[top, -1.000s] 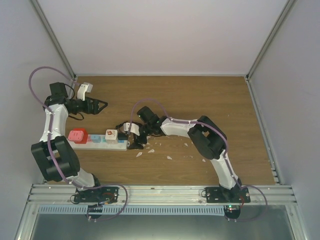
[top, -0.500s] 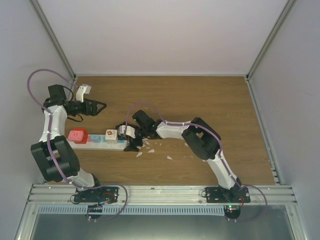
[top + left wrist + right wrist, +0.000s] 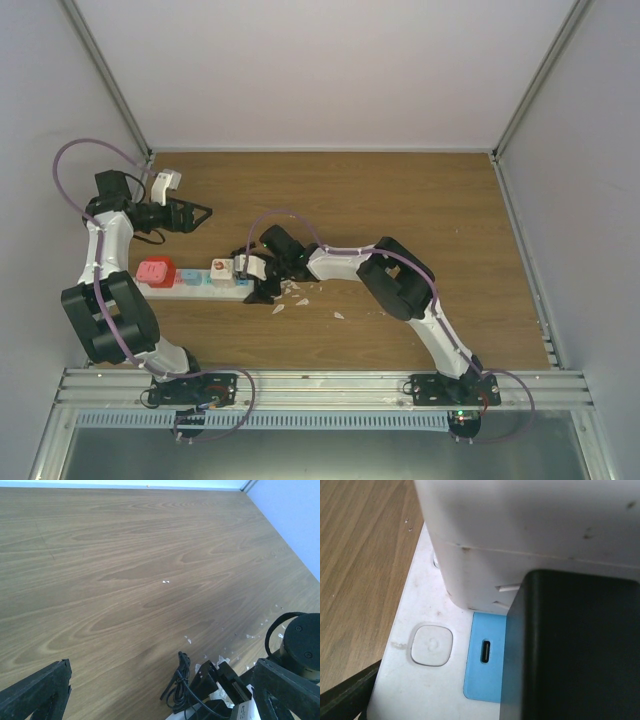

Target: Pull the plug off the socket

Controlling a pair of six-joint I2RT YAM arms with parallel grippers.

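The socket, a long white power strip (image 3: 192,282), lies at the left of the wooden table. A white plug (image 3: 221,268) with a red mark stands in it, and a pink block (image 3: 155,270) sits on its left end. My right gripper (image 3: 256,278) is at the strip's right end, jaws open. In the right wrist view the plug (image 3: 520,535) fills the top. A black block stands against the plug's side, and one finger (image 3: 345,700) stays clear at the lower left. My left gripper (image 3: 200,213) hovers open and empty at the back left.
The strip's blue USB face (image 3: 485,665) and round button (image 3: 431,645) show below the plug. A bundled black cord (image 3: 182,685) lies by the strip's right end. White scraps (image 3: 300,298) litter the wood near the right gripper. Walls close in the left, back and right sides.
My right gripper has moved slightly down and left by the strip's right end and the white plug. The left arm has barely moved.
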